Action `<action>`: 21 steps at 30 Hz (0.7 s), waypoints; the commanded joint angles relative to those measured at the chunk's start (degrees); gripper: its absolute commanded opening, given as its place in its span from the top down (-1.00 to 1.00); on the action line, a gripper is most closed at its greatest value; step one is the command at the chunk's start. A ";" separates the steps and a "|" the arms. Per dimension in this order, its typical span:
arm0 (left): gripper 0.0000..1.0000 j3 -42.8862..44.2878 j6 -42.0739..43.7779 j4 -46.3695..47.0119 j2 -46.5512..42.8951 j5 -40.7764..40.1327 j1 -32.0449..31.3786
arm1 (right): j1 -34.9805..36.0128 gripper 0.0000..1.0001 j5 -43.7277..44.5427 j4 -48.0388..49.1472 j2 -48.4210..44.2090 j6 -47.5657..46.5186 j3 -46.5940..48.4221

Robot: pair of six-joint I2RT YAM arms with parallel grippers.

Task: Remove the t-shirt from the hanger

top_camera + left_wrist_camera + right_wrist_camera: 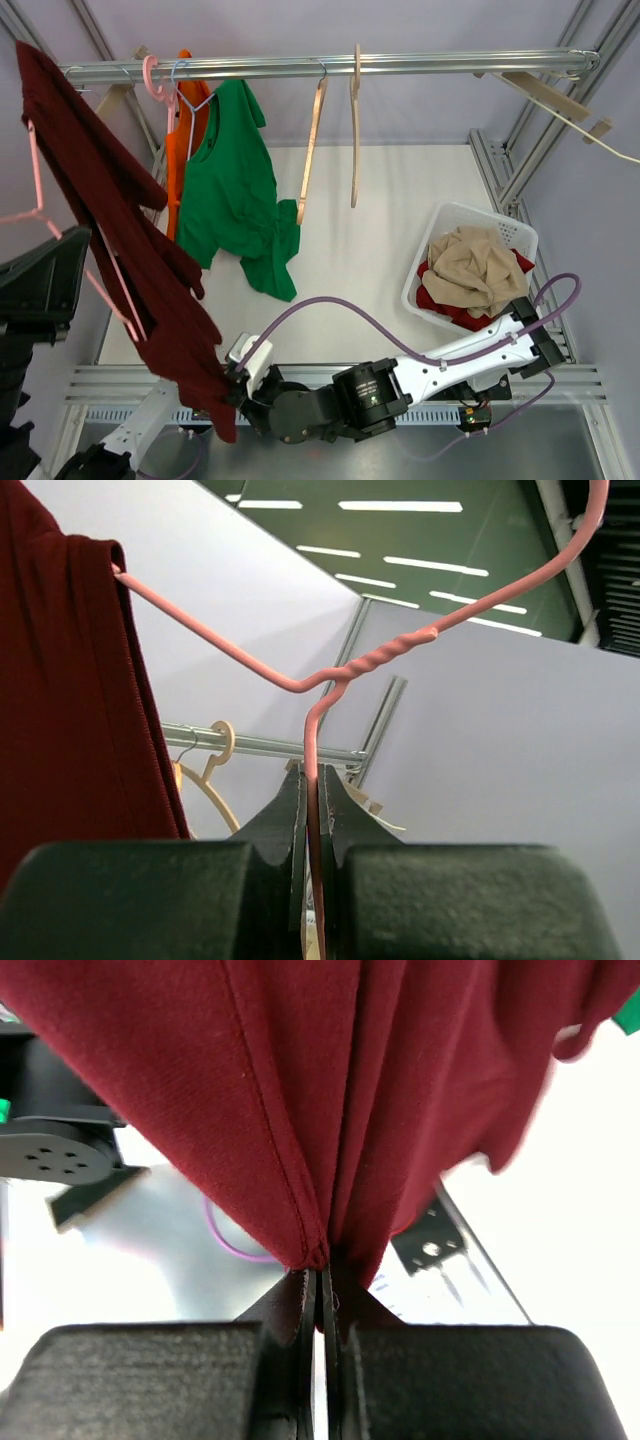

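A dark red t-shirt [110,220] hangs on a pink wire hanger [37,190] held up at the far left, away from the rail. My left gripper [316,790] is shut on one shoulder arm of the pink hanger, beside its twisted neck, with the shirt [70,700] draped to its left. My right gripper [232,385] has reached across to the near left and is shut on the bottom hem of the t-shirt [330,1090]. The cloth bunches into folds right at its fingertips [322,1278].
A metal rail [330,66] runs across the back. It carries an orange shirt [178,160], a green t-shirt [235,190] and two bare wooden hangers [312,150]. A white basket [505,232] at the right holds beige and red clothes [480,265].
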 commanded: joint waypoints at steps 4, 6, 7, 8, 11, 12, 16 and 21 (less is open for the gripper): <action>1.00 8.19 10.14 18.45 10.44 -8.42 0.23 | 1.81 1.00 1.46 -7.88 -1.98 8.27 -5.48; 1.00 7.31 13.82 18.89 10.18 -8.42 0.23 | 2.08 1.00 3.65 -7.26 -3.13 9.15 -6.54; 1.00 7.05 14.44 18.80 10.27 -9.12 0.14 | 2.25 1.00 4.19 -7.52 -3.66 9.33 -6.72; 1.00 6.43 16.02 19.07 10.27 -11.13 0.14 | 2.86 1.00 3.85 -7.44 -3.49 9.15 -6.37; 1.00 4.59 16.65 21.78 10.27 -16.23 0.14 | 5.58 1.00 5.41 -10.40 0.45 7.58 -1.73; 1.00 2.93 16.39 23.62 10.44 -18.07 0.14 | 6.29 1.00 6.82 -12.34 1.95 7.31 0.11; 1.00 -1.30 15.59 27.32 12.11 -22.74 0.23 | 10.15 1.00 13.94 -22.19 6.88 8.27 9.60; 1.00 -9.90 13.40 32.85 12.20 -23.89 0.14 | 14.73 1.00 23.34 -29.31 6.27 8.63 15.59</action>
